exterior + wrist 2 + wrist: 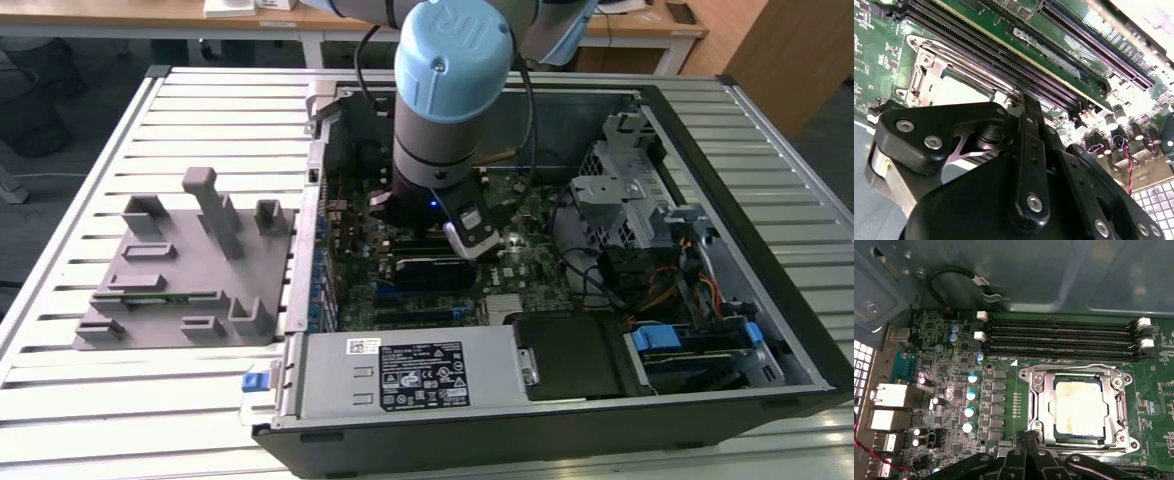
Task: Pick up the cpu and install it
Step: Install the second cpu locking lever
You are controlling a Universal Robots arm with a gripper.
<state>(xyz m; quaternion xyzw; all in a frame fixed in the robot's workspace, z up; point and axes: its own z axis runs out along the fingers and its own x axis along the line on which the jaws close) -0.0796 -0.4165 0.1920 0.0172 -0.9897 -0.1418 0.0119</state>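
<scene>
The cpu [1079,406], a silvery square chip with a stained top, lies flat inside the metal socket frame [1036,405] on the green motherboard. It also appears in the second wrist view as a pale metal square [961,90] within the frame [919,75]. My gripper [1035,442] hangs just above the socket's edge, its black fingers [1030,440] pressed together with nothing between them. In the second wrist view the gripper's black linkage [1026,150] covers part of the socket. In the exterior view the arm [447,100] reaches down into the open computer case.
Long memory slots [1059,337] run beside the socket. Capacitors [971,395] and rear ports [889,395] crowd one side. The case holds a power supply [414,375], drive cages [627,190] and cables. A grey tray with upright posts [134,330] sits at the exterior view's left.
</scene>
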